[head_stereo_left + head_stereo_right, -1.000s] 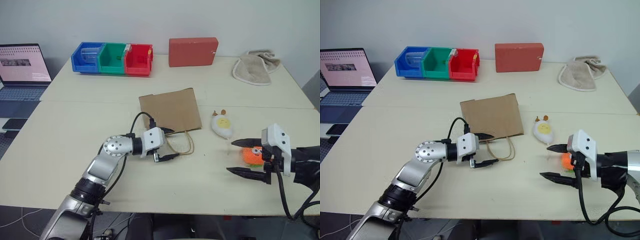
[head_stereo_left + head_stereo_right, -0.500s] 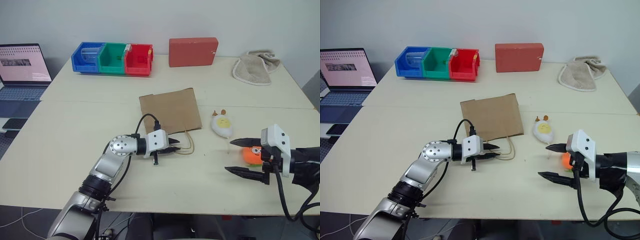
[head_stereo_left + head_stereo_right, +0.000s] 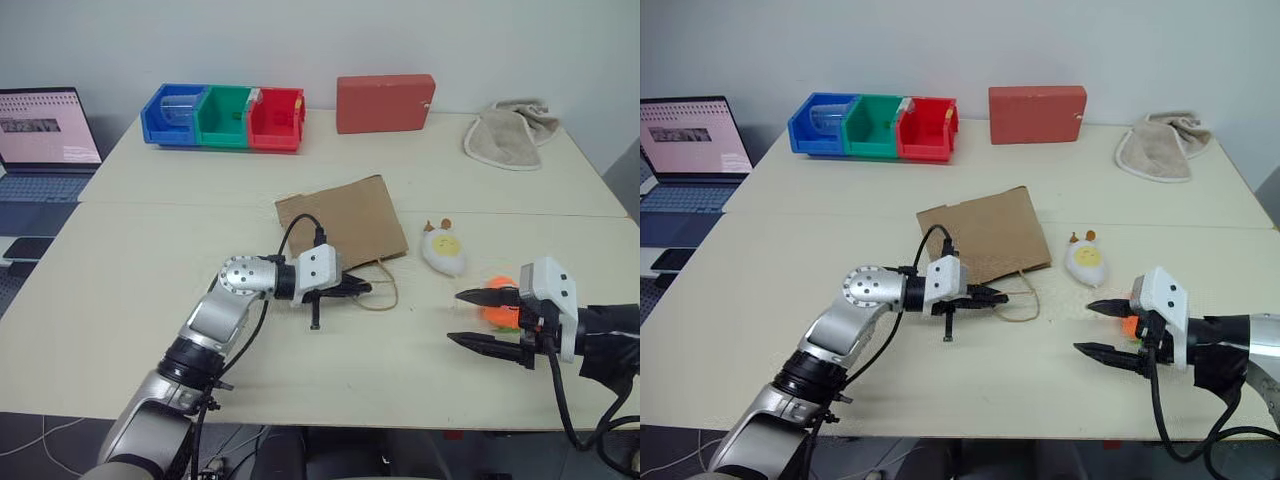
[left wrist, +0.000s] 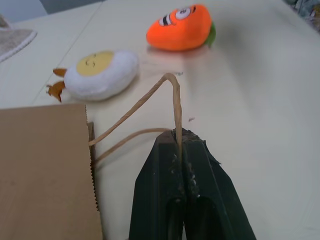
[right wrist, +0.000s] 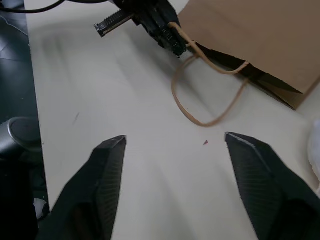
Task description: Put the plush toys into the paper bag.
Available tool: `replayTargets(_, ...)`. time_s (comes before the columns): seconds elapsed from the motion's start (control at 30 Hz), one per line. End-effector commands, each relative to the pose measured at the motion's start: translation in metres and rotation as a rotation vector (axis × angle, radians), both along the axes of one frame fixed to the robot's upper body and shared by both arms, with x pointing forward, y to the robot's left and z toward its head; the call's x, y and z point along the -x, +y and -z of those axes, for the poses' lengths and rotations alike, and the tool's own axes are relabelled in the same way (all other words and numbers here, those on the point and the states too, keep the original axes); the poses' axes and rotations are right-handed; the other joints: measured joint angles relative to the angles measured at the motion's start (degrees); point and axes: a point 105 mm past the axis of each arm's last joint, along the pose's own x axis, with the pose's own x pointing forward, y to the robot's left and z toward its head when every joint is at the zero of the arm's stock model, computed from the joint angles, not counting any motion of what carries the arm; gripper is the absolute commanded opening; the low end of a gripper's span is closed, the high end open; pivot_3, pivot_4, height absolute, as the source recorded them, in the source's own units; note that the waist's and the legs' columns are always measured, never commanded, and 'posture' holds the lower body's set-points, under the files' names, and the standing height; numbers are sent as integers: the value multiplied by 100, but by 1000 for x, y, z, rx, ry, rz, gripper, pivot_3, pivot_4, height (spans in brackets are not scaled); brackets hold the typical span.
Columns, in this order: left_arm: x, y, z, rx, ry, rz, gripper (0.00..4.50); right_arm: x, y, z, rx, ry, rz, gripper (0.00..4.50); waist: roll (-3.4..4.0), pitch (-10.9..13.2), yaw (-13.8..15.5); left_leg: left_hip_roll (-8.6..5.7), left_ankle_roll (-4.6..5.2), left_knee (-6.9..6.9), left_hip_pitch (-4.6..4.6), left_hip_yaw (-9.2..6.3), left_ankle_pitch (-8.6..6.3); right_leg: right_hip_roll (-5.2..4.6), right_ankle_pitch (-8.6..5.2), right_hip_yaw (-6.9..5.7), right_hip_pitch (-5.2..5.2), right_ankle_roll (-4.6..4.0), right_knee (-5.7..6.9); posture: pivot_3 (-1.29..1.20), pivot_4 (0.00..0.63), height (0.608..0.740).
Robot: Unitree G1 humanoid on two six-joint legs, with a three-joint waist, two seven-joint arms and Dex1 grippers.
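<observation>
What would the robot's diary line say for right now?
left gripper: shut on bag handle | right gripper: open by orange toy | paper bag: flat

Paper bag (image 3: 345,217): plain brown.
Egg toy (image 3: 443,250): white, yellow face, brown ears.
Oval toy (image 4: 180,29): orange, cartoon eyes, green base.
Bins (image 3: 223,116): blue, green, red.
Box (image 3: 385,103): red.
Cloth (image 3: 509,134): beige.
Table (image 3: 150,260): cream.
</observation>
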Motion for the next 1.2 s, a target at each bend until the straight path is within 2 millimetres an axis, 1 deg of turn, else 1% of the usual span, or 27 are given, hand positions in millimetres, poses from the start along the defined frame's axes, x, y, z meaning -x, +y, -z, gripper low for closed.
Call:
replayTargets(0.03,7,7,-32,63,-16,21,0,0,16,-8,-41,-63,-42,1716,0,0,-12,1,0,0,1,1,0,0,-1,1,0,-2,0,0,150,740)
replayTargets(0.1,12,8,-44,120,38,20,0,-8,26,-6,-67,-89,-51,953,0,0,-3,1,0,0,2,1,0,0,-2,1,0,-4,0,0,150,740)
replayTargets(0.17,15,8,-52,158,85,22,0,-17,35,-3,-79,-118,-51,227,-1,1,-3,2,0,2,0,-1,0,1,-3,0,0,-5,-1,0,150,740)
replayTargets(0.2,16,8,-57,190,115,15,0,-24,41,0,-78,-147,-51,25,-1,1,-4,1,0,3,0,0,0,0,-3,1,1,-5,-1,0,150,740)
replayTargets(0.27,15,8,-64,234,159,4,0,-37,53,4,-81,-202,-41,25,-2,0,-5,1,0,3,0,-1,0,1,-3,0,0,-4,-3,0,150,740)
replayTargets(0.33,15,8,-67,251,181,-4,0,-47,61,6,-88,-246,-29,25,-2,1,-4,1,0,3,1,-1,0,1,-2,0,-1,-3,0,0,150,740)
replayTargets(0.43,17,8,-67,255,207,-10,0,-69,83,11,-101,-368,19,25,-2,0,-5,1,0,-2,0,-9,0,7,3,-4,-2,5,1,0,150,740)
replayTargets(0.53,16,8,-71,276,213,-25,0,-82,99,22,-103,-449,49,25,-2,0,-6,2,0,-9,-1,-15,0,9,5,-6,-6,9,5,0,150,740)
replayTargets(0.63,16,8,-73,279,219,-27,0,-86,107,28,-110,-490,60,25,-2,0,8,2,0,-15,-3,-19,0,10,5,-8,-9,7,5,0,150,740)
replayTargets(0.67,16,8,-73,286,224,-31,0,-87,112,34,-83,-504,47,25,-2,0,10,2,-1,-16,-5,-19,0,10,5,-9,-9,6,4,0,150,740)
replayTargets(0.73,16,9,-76,300,228,-39,0,-96,118,48,-50,-509,106,25,-3,0,-1,1,-1,-14,-6,-19,0,10,5,-7,-9,6,2,0,150,740)
replayTargets(0.83,15,11,-83,321,223,-53,0,-104,117,59,-13,-508,167,25,-2,0,-4,2,-1,-15,0,-21,0,12,3,-7,-9,3,10,0,150,740)
replayTargets(0.9,13,15,-91,333,205,-64,0,-107,114,67,13,-481,193,25,-2,0,-1,3,-1,-15,0,-23,0,13,3,-8,-9,2,11,0,150,740)
replayTargets(0.97,7,21,-101,327,146,-90,0,-107,113,74,34,-446,194,25,-2,0,-1,3,-1,-12,-2,-23,0,13,3,-7,-8,2,9,0,150,740)
replayTargets(1.03,-5,32,-122,341,55,-142,0,-104,114,78,49,-422,175,25,-3,0,3,3,-1,-11,-3,-24,0,13,3,-8,-8,2,8,0,150,740)
replayTargets(1.13,-13,42,-145,358,-34,-174,0,-101,114,81,60,-407,160,25,-2,0,-5,3,-1,-11,-2,-26,0,17,3,-8,-8,2,8,0,150,740)
replayTargets(1.2,-15,44,-158,380,-80,-180,0,-100,115,82,59,-402,154,25,-2,0,-6,3,-1,-14,-1,-25,0,16,3,-8,-7,2,7,0,150,740)
